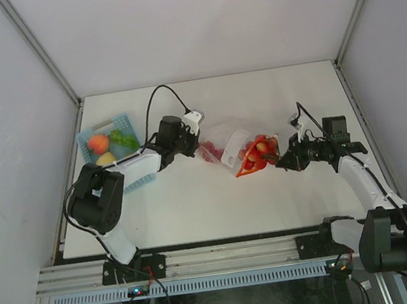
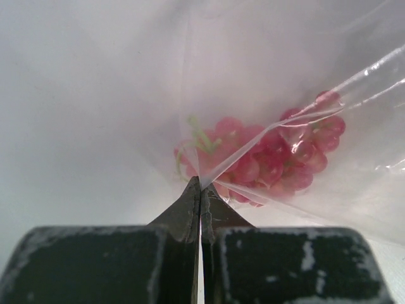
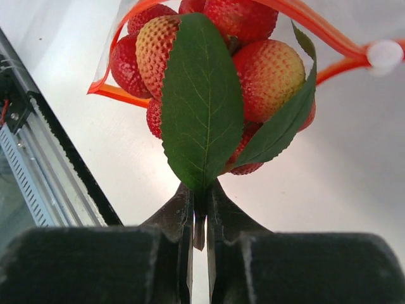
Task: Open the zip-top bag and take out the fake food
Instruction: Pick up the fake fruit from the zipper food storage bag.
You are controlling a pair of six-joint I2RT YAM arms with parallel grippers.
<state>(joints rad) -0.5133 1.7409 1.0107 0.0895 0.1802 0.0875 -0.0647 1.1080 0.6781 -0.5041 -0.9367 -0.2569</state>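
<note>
Clear zip-top bag (image 1: pixel 222 136) lies between left tool (image 2: pixel 200 185) pinching its film and right tool (image 3: pixel 199 193) pinching strawberry leaf (image 3: pixel 202 101).

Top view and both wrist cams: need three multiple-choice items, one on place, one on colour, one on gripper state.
1. Where does the blue basket stand on the table?
A. at its left side
B. at its right side
C. at the middle of its near edge

2. What colour is the zip strip of the bag?
A. blue
B. red-orange
C. green

3. What is the right gripper doing?
A. hanging open above bare table
B. shut on a green leaf of the strawberries
C. shut on the basket's rim

Answers:
1 A: the top view shows the basket at the left side.
2 B: the right wrist view shows the strip looping red-orange around the strawberries.
3 B: the right wrist view shows the leaf's stem pinched between both fingers.
</note>
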